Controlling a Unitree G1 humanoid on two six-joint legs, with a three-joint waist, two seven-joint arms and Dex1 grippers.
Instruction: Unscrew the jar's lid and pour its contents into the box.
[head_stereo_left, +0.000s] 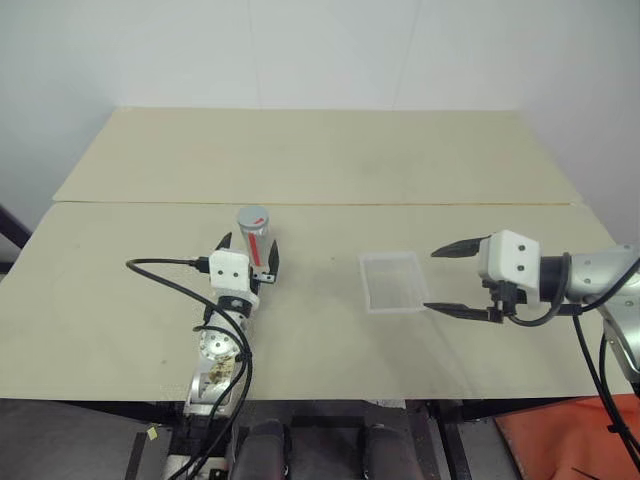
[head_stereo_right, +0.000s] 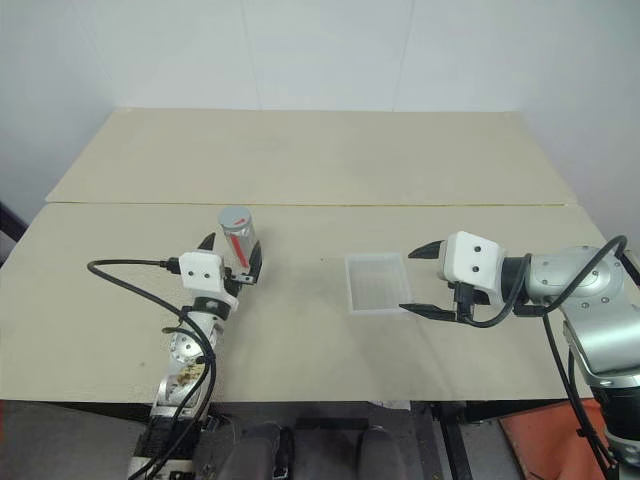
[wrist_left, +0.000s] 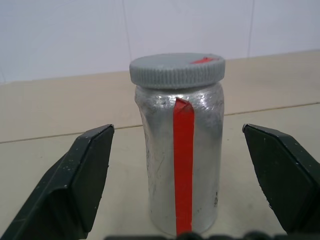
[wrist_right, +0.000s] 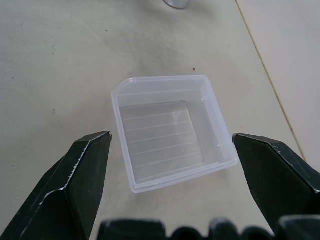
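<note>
Jar (head_stereo_left: 256, 238) upright between wide-open left claw (head_stereo_left: 250, 258), right claw (head_stereo_left: 446, 281) agape beside box (head_stereo_left: 394, 281)

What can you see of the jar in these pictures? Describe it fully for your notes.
The jar is a small silver-grey metallic cylinder with a red vertical stripe down its side. Its ribbed grey lid, bearing a small red mark, is on. It stands upright on the table, between the open fingers of the left gripper, which do not touch it.
</note>
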